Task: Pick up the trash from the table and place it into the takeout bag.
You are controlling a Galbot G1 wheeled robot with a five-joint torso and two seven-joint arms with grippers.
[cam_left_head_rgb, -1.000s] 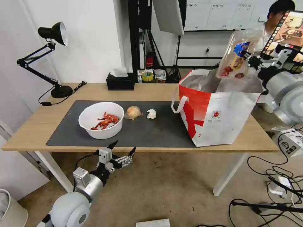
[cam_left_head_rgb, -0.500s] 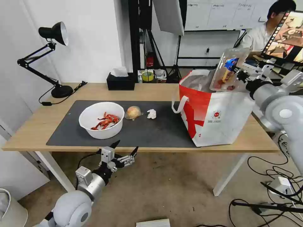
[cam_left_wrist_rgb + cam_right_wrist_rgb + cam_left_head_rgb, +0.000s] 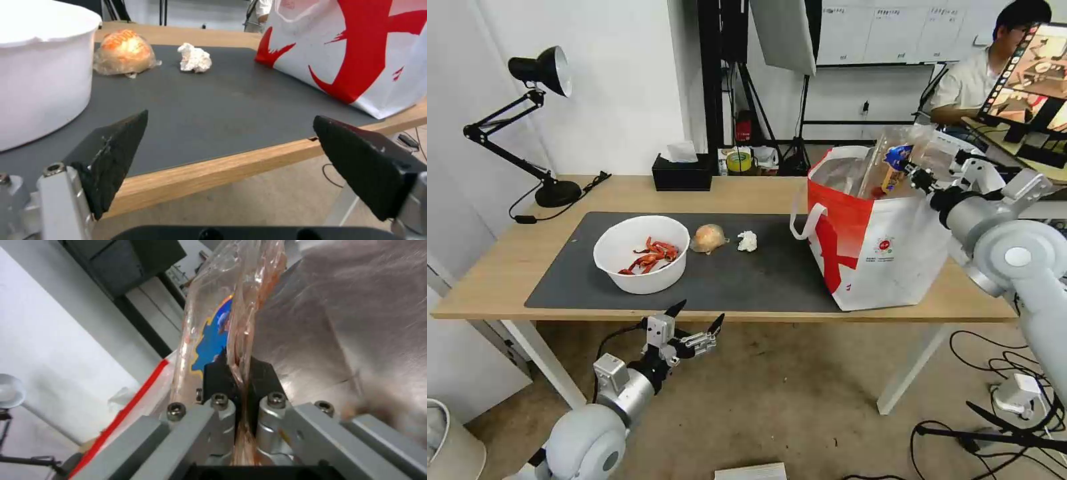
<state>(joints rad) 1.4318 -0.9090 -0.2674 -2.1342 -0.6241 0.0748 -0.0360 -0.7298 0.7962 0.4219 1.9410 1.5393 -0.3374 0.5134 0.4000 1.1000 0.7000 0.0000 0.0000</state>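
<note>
The wooden table (image 3: 747, 193) carries a dark mat, and the takeout bag (image 3: 887, 247) stands at the mat's right end. Left of the bag sit the white bowl (image 3: 642, 254), the wrapped lump (image 3: 708, 238) and the tissue ball (image 3: 747, 241) nearest it. Over the bag's mouth the right gripper (image 3: 912, 175) pinches the clear packet (image 3: 894, 163), partly inside. Far from the bag, at the table's front edge, the left gripper (image 3: 697, 320) hangs spread wide.
</note>
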